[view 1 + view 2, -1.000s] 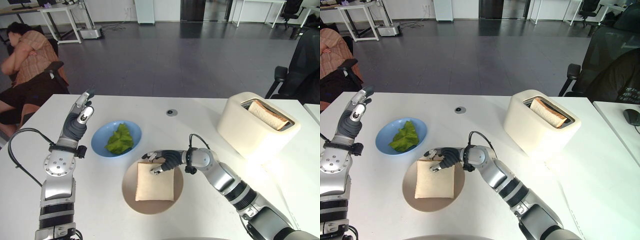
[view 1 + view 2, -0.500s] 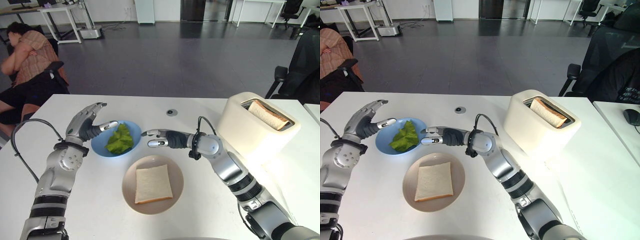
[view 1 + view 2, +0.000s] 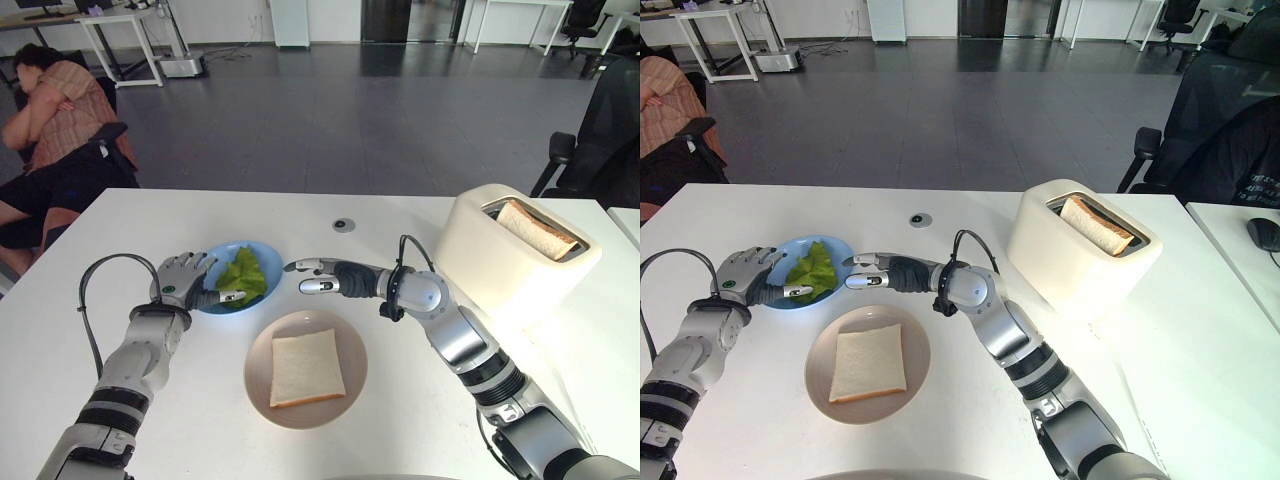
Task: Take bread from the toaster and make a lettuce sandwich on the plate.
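1. Bread slice (image 3: 305, 366), square and white, lies on round tan plate (image 3: 256, 378); second slice (image 3: 538, 230) in cream toaster (image 3: 490, 265).
2. Green lettuce (image 3: 243, 277) unplaced in blue bowl (image 3: 270, 258).
3. Left hand (image 3: 184, 285), right hand (image 3: 323, 279) beside bowl: fingers spread, empty.

Table (image 3: 200, 420): plate (image 3: 258, 375) front centre, bread slice (image 3: 307, 366) flat on it. Bowl (image 3: 268, 256) behind-left of plate, just apart; lettuce (image 3: 243, 275) in bowl. Toaster (image 3: 500, 260) far right, well apart from plate; second slice (image 3: 535, 229) upright in slot. Grommet (image 3: 343, 225) behind, between bowl and toaster. Left hand (image 3: 185, 284) at bowl's front-left rim. Right hand (image 3: 325, 278) just right of bowl, behind plate.
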`<state>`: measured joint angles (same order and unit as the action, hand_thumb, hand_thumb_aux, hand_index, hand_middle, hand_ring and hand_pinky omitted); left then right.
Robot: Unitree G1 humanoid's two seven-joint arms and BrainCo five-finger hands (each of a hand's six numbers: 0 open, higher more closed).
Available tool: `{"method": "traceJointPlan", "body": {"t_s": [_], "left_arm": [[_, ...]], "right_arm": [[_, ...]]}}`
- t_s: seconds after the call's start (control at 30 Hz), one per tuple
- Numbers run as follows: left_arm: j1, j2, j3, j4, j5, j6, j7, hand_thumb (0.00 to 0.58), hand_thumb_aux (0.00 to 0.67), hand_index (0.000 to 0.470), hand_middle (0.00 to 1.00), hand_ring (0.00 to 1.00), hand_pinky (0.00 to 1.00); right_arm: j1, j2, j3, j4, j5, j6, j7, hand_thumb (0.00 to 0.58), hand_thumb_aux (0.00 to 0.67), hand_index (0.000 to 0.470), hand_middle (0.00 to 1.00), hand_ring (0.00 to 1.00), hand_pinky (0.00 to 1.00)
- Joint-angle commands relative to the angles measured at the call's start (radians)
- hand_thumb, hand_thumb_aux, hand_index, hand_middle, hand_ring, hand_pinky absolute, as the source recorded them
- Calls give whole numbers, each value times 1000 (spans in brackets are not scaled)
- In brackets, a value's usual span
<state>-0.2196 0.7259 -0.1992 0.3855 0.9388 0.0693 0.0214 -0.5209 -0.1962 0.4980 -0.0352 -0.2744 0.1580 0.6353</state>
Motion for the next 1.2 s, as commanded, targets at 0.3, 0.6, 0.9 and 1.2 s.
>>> {"method": "traceJointPlan", "body": {"t_s": [0.3,0.6,0.9,1.2], "left_arm": [[-51,-27,-70,94,-73,-28,-30,580,670,470,0,0,0],[-67,-2,-45,28,-112,-68,43,580,670,470,0,0,0],[96,42,99,-446,-349,-116,-185,580,670,470,0,0,0],[226,-35,43,-726,-547,-56,-464,580,670,470,0,0,0]], "right_arm": [[21,-14,-8,-9,-4,-5,-21,0,0,0,0,0,0],[20,-19,-6,12,-20,-11,-41,0,0,0,0,0,0],[4,-27,-26,32,-22,-13,-65,0,0,0,0,0,0],[-42,-44,-92,73,-12,-20,-80,0,0,0,0,0,0]]}}
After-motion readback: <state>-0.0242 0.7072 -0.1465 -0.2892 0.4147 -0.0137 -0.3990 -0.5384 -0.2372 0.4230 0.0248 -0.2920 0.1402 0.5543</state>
